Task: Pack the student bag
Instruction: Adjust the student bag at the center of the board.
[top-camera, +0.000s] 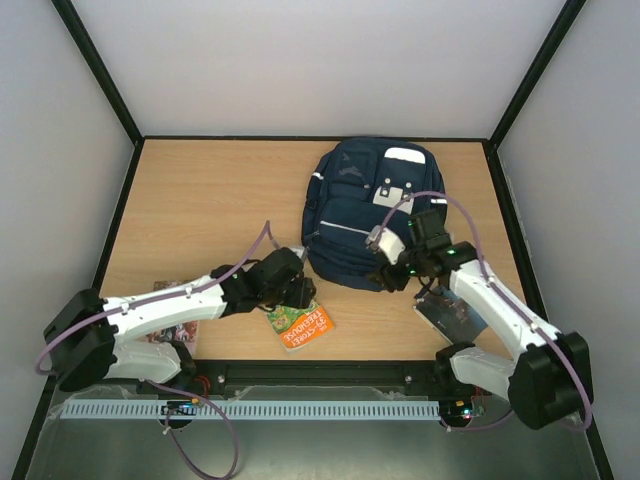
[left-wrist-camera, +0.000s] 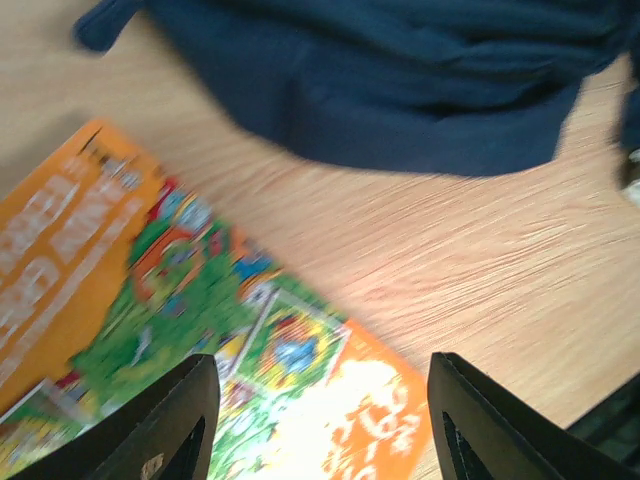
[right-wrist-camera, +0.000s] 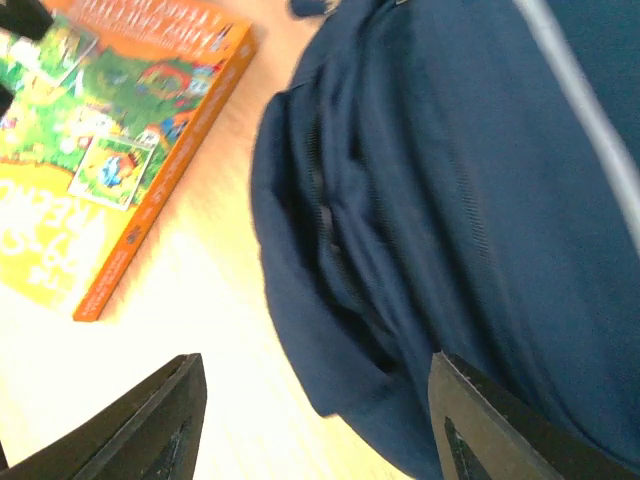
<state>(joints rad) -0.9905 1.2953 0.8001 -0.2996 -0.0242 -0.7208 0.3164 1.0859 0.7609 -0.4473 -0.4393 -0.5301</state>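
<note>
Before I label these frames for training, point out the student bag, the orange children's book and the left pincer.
student bag (top-camera: 350, 220), top view, front panel.
orange children's book (top-camera: 300, 325), top view, middle of cover.
left pincer (left-wrist-camera: 322, 372), left wrist view, midway between its fingertips.

The left arm (top-camera: 150, 312) and right arm (top-camera: 497, 300) wear smooth white shells between chunky black joints. A pale purple cable (top-camera: 262, 240) loops from each wrist. The left gripper (left-wrist-camera: 322, 378) and right gripper (right-wrist-camera: 317, 372) have flat matte-black fingers (left-wrist-camera: 170, 425). A small green light (top-camera: 450, 252) glows on the right arm's wrist.
</note>
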